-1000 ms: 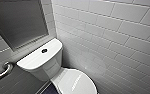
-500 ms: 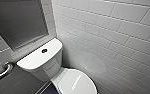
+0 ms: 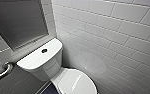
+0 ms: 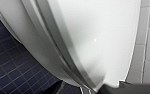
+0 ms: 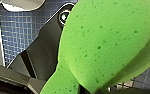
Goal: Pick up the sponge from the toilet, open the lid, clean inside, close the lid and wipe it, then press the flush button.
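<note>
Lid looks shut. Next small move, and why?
Probably ease the left arm in to catch the lid by its edge and start lifting. The lid lies shut on the toilet in the head view, the left wrist camera sits close beside its rim, and the sponge looks pinched above the floor tiles. If the bowl is already cleaned, wipe the lid instead.

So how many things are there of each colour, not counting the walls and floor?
White: 1, the toilet
Green: 1, the sponge
Dark: 1, the flush button
Silvery: 2, the grab bar and the framed metal panel
Total: 5
</note>
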Robot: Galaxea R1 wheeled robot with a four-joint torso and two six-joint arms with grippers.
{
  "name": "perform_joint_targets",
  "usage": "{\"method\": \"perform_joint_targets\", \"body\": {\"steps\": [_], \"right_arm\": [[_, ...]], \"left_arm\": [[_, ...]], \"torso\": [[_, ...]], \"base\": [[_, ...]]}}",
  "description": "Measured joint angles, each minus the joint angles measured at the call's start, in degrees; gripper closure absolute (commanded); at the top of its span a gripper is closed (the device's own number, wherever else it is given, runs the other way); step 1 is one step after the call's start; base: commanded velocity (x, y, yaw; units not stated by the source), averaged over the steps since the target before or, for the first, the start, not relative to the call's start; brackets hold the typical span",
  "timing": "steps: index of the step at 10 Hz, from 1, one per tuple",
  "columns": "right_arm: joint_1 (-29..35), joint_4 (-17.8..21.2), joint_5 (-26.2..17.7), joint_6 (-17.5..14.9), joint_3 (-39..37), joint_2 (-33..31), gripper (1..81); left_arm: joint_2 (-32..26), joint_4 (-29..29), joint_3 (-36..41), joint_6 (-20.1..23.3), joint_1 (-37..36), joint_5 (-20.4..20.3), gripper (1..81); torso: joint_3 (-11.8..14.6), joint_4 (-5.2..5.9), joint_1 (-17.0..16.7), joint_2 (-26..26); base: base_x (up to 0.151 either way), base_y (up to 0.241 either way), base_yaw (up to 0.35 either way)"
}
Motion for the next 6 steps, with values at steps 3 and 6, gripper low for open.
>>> {"method": "perform_joint_targets", "body": {"steps": [3,6], "right_arm": [[0.0,0.0,0.0,0.0,0.0,0.0,81.1],[0.1,0.0,0.0,0.0,0.0,0.0,81.1]], "left_arm": [[0.7,0.0,-0.3,-1.3,-0.9,0.3,1.0],[0.7,-0.1,-0.6,-2.2,-1.0,0.5,1.0]], "torso": [[0.0,0.00,0.0,0.0],[0.0,0.00,0.0,0.0]], "base": [[0.000,0.000,0.000],[0.000,0.000,0.000]]}}
